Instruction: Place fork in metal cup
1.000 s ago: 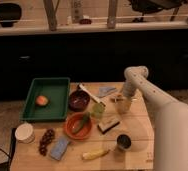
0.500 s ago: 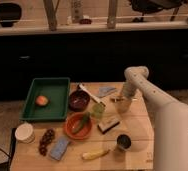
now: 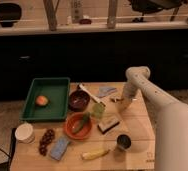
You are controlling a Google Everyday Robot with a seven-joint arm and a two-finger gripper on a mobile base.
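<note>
**Ana:** Right of centre on the wooden table (image 3: pixel 137 131), the gripper (image 3: pixel 123 103) hangs at the end of the white arm (image 3: pixel 152 97), low over the boards. Has it got the fork?

**Ben:** Hard to say. A small silvery thing lies at its tip, which I take to be the fork (image 3: pixel 115 100), but I cannot make out whether the claw is wide, narrow or clamped on it.

**Ana:** And the metal cup (image 3: pixel 123 142)?

**Ben:** Lower in the frame, near the front edge of the table, just right of the banana (image 3: pixel 95 154). It stands upright with its dark inside showing, and nothing sticks out of it.

**Ana:** So the task is at an early stage.

**Ben:** I judge so. The arm is at the pick-up spot; lifting, carrying down toward the cup and dropping the fork in are all left.

**Ana:** Anything between the two?

**Ben:** A small dark-and-white block (image 3: pixel 109 122) lies between them, a little to the left. The orange bowl (image 3: pixel 78 126), dark bowl (image 3: pixel 79 100) and white-handled utensil (image 3: pixel 89 94) sit further left, with the green tray (image 3: pixel 57 86) in the left part of the frame, so the path looks mostly open.
</note>
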